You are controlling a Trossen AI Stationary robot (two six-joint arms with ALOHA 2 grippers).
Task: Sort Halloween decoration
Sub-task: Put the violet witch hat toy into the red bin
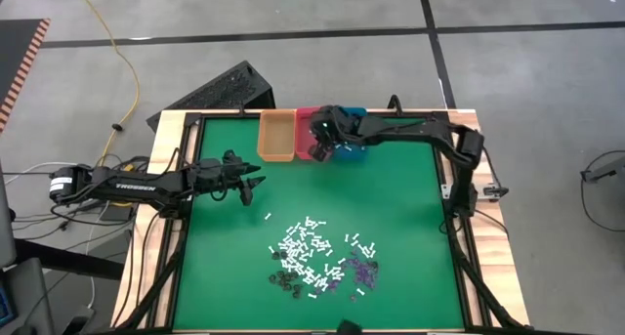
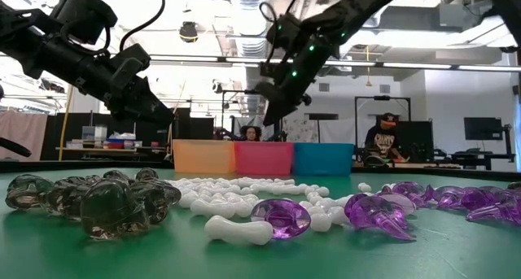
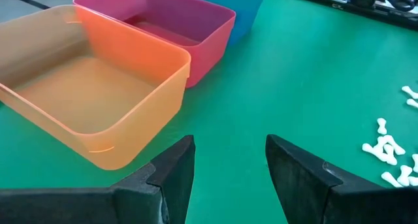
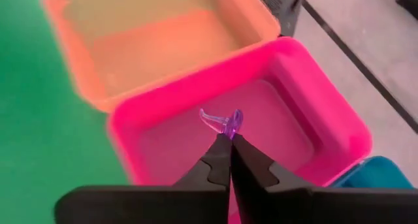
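**Q:** Nearest the low camera, what is seen, and what is carried by each gripper?

**R:** Dark translucent pieces (image 2: 98, 202), white sticks (image 2: 244, 199) and purple bits (image 2: 281, 217) are seen lying right in front of the lens, at the near edge of the tabletop (image 1: 410, 198). By the right gripper (image 4: 230, 140) a single purple piece (image 4: 222, 122) is pinched at the very fingertips, the jaws almost together. It is held above the pink bin (image 4: 326, 119), and whether the pinch is being loosened cannot be told. By the left gripper (image 3: 228, 152) nothing is held; its jaws are partly open over bare green near the left edge, facing the bins.

**Q:** Outward from there, how are things laid?

**R:** Three bins are set in a row at the far edge: the orange bin (image 1: 277, 138), the pink bin beside it, and the teal bin (image 1: 354, 151). The Halloween decoration (image 1: 317, 257) is heaped toward the near edge, well apart from the bins.

**Q:** How far along is the sorting judged to be?

**R:** Barely begun, it is judged. The orange bin is seen empty, no pieces are made out in the pink bin, and the teal bin's inside cannot be told. Nearly the whole heap is left to be sorted.
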